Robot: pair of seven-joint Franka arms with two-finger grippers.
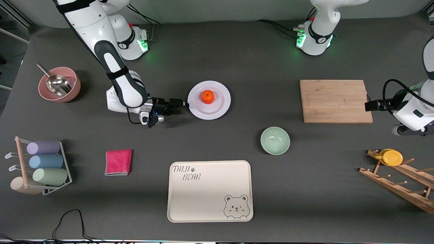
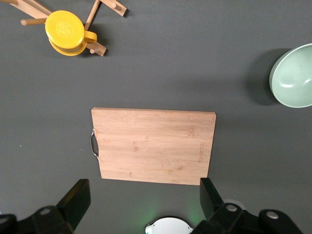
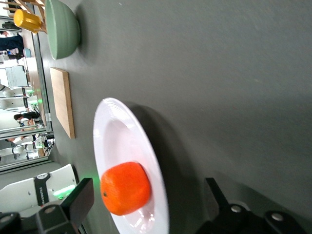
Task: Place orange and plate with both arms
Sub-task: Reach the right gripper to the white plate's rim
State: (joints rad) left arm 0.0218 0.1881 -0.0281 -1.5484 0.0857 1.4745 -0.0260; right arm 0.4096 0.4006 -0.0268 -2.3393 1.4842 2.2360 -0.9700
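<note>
I see the orange (image 1: 208, 96) resting in the plate (image 1: 222, 105), round with no long axis; its dimple faces sideways in the right wrist view. The plate lies flat mid-table. My right gripper (image 1: 183, 104) sits low at the plate's rim on the right arm's end, fingers apart, gripping nothing. My left gripper (image 2: 144, 202) hangs spread and empty above the cutting board (image 1: 335, 101).

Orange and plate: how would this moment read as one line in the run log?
orange: on plate | right gripper: fingers open, low beside plate rim | left gripper: fingers open, above cutting board
</note>
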